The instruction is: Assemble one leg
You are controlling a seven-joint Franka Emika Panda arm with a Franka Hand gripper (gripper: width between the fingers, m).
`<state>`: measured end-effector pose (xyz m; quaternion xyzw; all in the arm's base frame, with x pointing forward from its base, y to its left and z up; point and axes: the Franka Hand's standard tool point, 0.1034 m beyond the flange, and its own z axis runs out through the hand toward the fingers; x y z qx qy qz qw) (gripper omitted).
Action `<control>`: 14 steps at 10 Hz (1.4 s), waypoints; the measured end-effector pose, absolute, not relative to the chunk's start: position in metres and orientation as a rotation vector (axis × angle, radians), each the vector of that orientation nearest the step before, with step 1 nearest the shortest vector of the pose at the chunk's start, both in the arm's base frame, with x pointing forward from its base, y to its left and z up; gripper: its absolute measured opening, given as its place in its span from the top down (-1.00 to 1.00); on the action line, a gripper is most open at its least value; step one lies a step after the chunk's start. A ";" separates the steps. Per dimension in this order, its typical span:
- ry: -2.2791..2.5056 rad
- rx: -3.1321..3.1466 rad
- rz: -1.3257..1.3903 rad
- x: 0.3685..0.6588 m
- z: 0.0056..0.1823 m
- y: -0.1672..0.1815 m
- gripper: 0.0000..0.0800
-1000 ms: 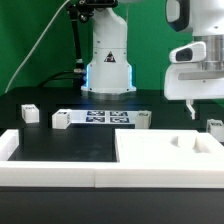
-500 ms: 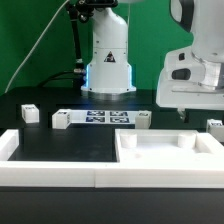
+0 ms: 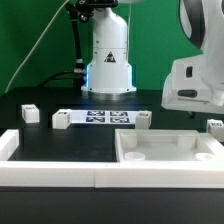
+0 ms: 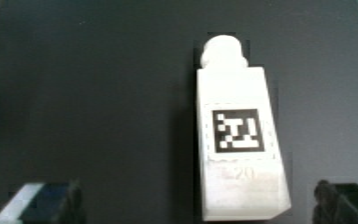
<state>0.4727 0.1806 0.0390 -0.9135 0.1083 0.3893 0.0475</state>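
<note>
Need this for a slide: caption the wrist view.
Open claw over the tagged white leg lying on a black table.

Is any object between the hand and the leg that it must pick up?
Nothing visible does. In the wrist view the leg lies alone on the black table, and the open hand frames one end of it with only bare table between.

Stuff around my workspace: a black table [image 3: 60,135] with a green backdrop [image 3: 30,40] behind it. The marker board [image 3: 100,118] lies flat around mid-table. A big white tray-like panel [image 3: 170,145] sits near the front on the exterior view's right. It has two round marks by its front corners, bumps or holes, can't tell. A low white wall [image 3: 50,172] runs along the table's front edge, right by the panel.
</note>
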 end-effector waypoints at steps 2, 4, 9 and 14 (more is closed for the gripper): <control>0.322 -2.793 1.161 0.474 0.033 0.187 -0.62; 0.317 -2.803 1.137 0.474 0.028 0.193 -0.62; 0.344 -2.815 1.110 0.469 0.017 0.196 -0.62; 0.364 -2.824 1.086 0.461 0.005 0.196 -0.62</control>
